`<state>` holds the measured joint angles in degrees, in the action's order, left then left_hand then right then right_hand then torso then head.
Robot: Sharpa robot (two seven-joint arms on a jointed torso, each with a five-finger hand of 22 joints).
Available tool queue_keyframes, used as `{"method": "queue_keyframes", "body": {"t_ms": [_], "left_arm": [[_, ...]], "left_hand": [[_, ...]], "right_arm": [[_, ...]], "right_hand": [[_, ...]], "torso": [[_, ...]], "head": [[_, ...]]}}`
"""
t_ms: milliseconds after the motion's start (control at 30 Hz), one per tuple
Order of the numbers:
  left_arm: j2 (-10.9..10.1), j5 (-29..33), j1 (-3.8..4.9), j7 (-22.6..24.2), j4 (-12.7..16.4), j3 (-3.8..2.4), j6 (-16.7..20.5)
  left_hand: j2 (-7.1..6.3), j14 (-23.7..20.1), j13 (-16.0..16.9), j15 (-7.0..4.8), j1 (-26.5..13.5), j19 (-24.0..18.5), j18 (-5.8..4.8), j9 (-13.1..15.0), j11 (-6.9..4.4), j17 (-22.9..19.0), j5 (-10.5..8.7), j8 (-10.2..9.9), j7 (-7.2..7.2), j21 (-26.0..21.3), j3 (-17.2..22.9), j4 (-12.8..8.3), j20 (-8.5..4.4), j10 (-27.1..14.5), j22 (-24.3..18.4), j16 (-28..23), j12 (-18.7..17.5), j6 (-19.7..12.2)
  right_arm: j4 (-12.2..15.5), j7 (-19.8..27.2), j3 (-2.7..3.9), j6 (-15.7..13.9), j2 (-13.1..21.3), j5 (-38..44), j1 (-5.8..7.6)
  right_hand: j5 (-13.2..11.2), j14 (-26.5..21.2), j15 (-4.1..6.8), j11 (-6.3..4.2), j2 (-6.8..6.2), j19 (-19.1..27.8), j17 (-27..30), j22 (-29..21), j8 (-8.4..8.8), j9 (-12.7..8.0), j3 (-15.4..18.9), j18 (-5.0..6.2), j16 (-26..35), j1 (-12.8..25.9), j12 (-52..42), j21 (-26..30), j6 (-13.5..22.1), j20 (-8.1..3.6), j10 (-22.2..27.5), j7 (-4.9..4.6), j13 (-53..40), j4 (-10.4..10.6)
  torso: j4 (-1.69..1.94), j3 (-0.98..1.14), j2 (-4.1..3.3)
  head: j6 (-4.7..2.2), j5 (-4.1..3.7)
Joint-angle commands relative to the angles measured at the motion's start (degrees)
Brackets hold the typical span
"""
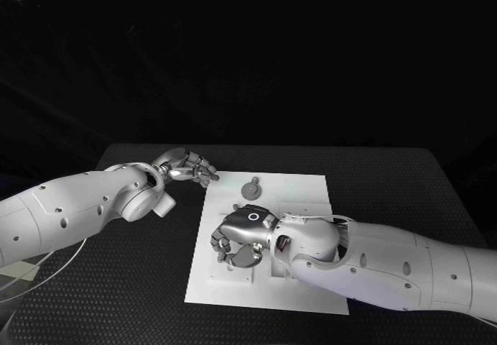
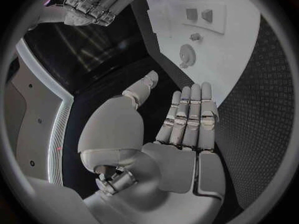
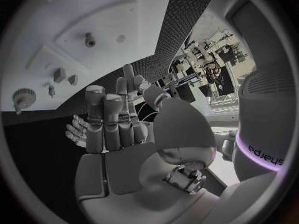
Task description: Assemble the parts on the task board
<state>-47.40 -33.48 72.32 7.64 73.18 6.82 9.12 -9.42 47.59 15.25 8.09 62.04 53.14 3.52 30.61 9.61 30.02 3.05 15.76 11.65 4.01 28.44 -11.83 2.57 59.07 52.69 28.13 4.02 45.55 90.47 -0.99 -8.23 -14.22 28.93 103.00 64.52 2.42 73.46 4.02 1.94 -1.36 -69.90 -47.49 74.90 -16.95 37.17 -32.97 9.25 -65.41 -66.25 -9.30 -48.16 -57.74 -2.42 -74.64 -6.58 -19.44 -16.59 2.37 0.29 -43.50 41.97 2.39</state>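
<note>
A black tabletop (image 1: pixel 414 180) carries the white task board (image 1: pixel 300 194) at its middle. The right hand (image 1: pixel 240 237) hovers over the board's centre, fingers curled nearly closed, most likely around a part. The left hand (image 1: pixel 187 167) waits just beside the board's far left corner, fingers straight and empty. A round grey part (image 1: pixel 251 190) lies on the board between the two hands. The next grasp probably calls for a slow descent, fingers squared over one part before closing.
</note>
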Motion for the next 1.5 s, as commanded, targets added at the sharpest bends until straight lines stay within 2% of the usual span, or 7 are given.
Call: {"method": "queue_keyframes", "body": {"t_ms": [33, 633, 833, 933, 1067, 1267, 1500], "left_arm": [[0.13, 0.54, 0.15, 0.8, 0.11, -0.05, -0.21], [0.18, 0.56, 0.17, 0.64, 0.09, -0.05, -0.19], [0.26, 0.67, 0.17, 0.62, 0.05, -0.05, -0.15], [0.37, 0.67, 0.17, 0.63, 0.05, -0.05, -0.22], [0.3, 0.67, 0.17, 0.58, 0.03, -0.05, -0.22], [0.26, 0.67, 0.17, 0.59, 0.05, -0.05, -0.25], [0.31, 0.67, 0.17, 0.63, 0.04, -0.05, -0.28]], "left_hand": [[0.2, 0.11, -0.09, 0.42, -0.22, -0.33, 0.94, -0.09, 0.15, 0.09, -0.21, 0.28, -0.08, -0.02, -0.23, 0.08, 0.26, -0.03, -0.08, -0.23, -0.02, -0.08], [0.25, 0.12, -0.14, 0.42, -0.32, -0.34, 0.95, -0.11, 0.15, 0.18, -0.21, 0.29, -0.08, -0.02, -0.26, 0.18, 0.25, -0.03, -0.11, -0.31, -0.02, -0.1], [0.3, 0.13, -0.16, 0.42, -0.4, -0.34, 0.95, -0.12, 0.15, 0.23, -0.21, 0.31, -0.08, -0.01, -0.28, 0.27, 0.26, -0.03, -0.12, -0.34, -0.01, -0.1], [0.31, 0.13, -0.17, 0.42, -0.41, -0.34, 0.95, -0.12, 0.15, 0.24, -0.21, 0.31, -0.08, -0.01, -0.29, 0.28, 0.26, -0.03, -0.12, -0.36, -0.01, -0.1], [0.32, 0.13, -0.18, 0.42, -0.42, -0.34, 0.95, -0.12, 0.15, 0.26, -0.21, 0.32, -0.08, -0.01, -0.29, 0.3, 0.26, -0.03, -0.13, -0.37, -0.01, -0.1], [0.33, 0.14, -0.2, 0.42, -0.44, -0.34, 0.96, -0.13, 0.15, 0.3, -0.21, 0.32, -0.08, -0.01, -0.29, 0.33, 0.25, -0.03, -0.14, -0.4, -0.01, -0.12], [0.34, 0.14, -0.22, 0.42, -0.45, -0.35, 0.96, -0.14, 0.15, 0.33, -0.21, 0.32, -0.08, -0.01, -0.3, 0.36, 0.25, -0.03, -0.15, -0.43, -0.01, -0.12]], "right_arm": [[-0.57, 0.72, -0.36, 2.39, -0.24, 0.34, -0.04], [-1.87, -0.27, -1.05, 5.55, -0.78, 1.74, -0.04], [-2.74, -0.33, -1.98, 5.73, -1.18, 1.78, -0.04], [-3.53, -0.61, -2.44, 5.65, -1.6, 1.96, -0.09], [-3.98, -0.97, -2.51, 5.75, -1.75, 1.96, -0.47], [-4.25, -1.27, -2.51, 5.5, -1.74, 2.32, -0.5], [-4.05, -1.38, -2.51, 3.95, -1.61, 2.75, -0.55]], "right_hand": [[0.31, -0.09, 0.52, -0.07, 0.07, -0.16, -0.03, 1.11, -0.38, 0.03, -0.44, 5.75, -0.15, -0.5, -0.08, -0.2, -0.21, -0.31, -0.25, -0.11, -0.09, -0.05], [0.31, -0.13, 0.49, -0.04, 0.08, -0.07, -0.03, 1.1, -0.33, 0.04, -0.39, 5.75, -0.11, -0.43, -0.01, -0.17, -0.17, -0.28, -0.17, -0.11, -0.19, -0.05], [0.31, -0.15, 0.48, -0.04, 0.11, -0.04, -0.04, 1.1, -0.33, 0.04, -0.39, 5.75, -0.11, -0.43, 0.0, -0.16, -0.18, -0.26, -0.16, -0.11, -0.22, -0.06], [0.31, -0.15, 0.48, -0.04, 0.12, -0.03, -0.04, 1.1, -0.32, 0.04, -0.39, 5.75, -0.11, -0.43, 0.0, -0.16, -0.18, -0.26, -0.16, -0.11, -0.24, -0.06], [0.31, -0.16, 0.48, -0.04, 0.12, -0.02, -0.05, 1.1, -0.32, 0.04, -0.37, 5.75, -0.11, -0.42, 0.01, -0.16, -0.18, -0.25, -0.16, -0.11, -0.26, -0.06], [0.31, -0.17, 0.48, -0.04, 0.13, 0.0, -0.05, 1.1, -0.31, 0.05, -0.36, 5.75, -0.11, -0.41, 0.02, -0.16, -0.18, -0.24, -0.16, -0.11, -0.3, -0.07], [0.31, -0.17, 0.48, -0.04, 0.13, 0.02, -0.06, 1.1, -0.3, 0.05, -0.37, 5.75, -0.12, -0.43, 0.02, -0.16, -0.19, -0.23, -0.16, -0.1, -0.34, -0.09]], "torso": [[-0.05, 0.04, 0.01], [-0.09, 0.16, 0.0], [-0.14, 0.09, 0.01], [-0.05, 0.13, -0.03], [0.07, 0.16, -0.06], [-0.05, 0.05, -0.01], [-0.07, 0.05, 0.01]], "head": [[0.12, 0.28], [0.08, 0.33], [0.1, 0.24], [0.11, 0.17], [0.23, 0.25], [0.34, 0.27], [0.31, 0.31]]}}
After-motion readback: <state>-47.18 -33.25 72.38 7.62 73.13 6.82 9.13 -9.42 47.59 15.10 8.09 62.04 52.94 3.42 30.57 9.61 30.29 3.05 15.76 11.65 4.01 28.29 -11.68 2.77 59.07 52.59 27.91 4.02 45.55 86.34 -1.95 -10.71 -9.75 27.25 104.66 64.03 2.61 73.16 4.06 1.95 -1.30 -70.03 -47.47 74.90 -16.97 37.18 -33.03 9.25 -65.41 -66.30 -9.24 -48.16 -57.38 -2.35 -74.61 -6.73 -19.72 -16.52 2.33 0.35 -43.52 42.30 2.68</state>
